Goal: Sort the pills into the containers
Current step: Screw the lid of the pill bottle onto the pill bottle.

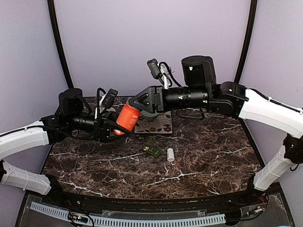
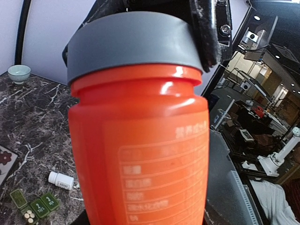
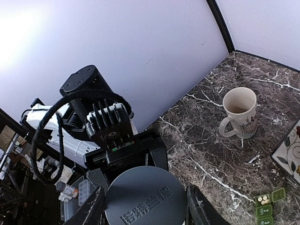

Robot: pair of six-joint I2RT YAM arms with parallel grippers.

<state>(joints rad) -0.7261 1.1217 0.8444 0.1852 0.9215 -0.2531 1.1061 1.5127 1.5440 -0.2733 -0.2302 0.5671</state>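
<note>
The dark green pill box (image 1: 151, 150) is lying on the marble table (image 1: 213, 161), near a small white bottle (image 1: 170, 154). Behind it, the left gripper (image 1: 117, 125) is clamping an orange bottle (image 1: 127, 118) mid-air (jaws roughly half spread), while the right gripper (image 1: 137, 109) is gripping its grey cap (image 3: 145, 199).

The top view is softly and evenly lit, and the marble table (image 1: 203, 156) shows only a faint sheen. In the left wrist view the orange bottle (image 2: 140, 140) fills the frame, slightly soft, with white glints near its top. The pill box (image 2: 35, 206) at lower left is sharper. In the right wrist view, glare washes out the wall (image 3: 140, 56) at upper left, and the grey cap (image 3: 145, 199) at the bottom looks slightly soft.
</note>
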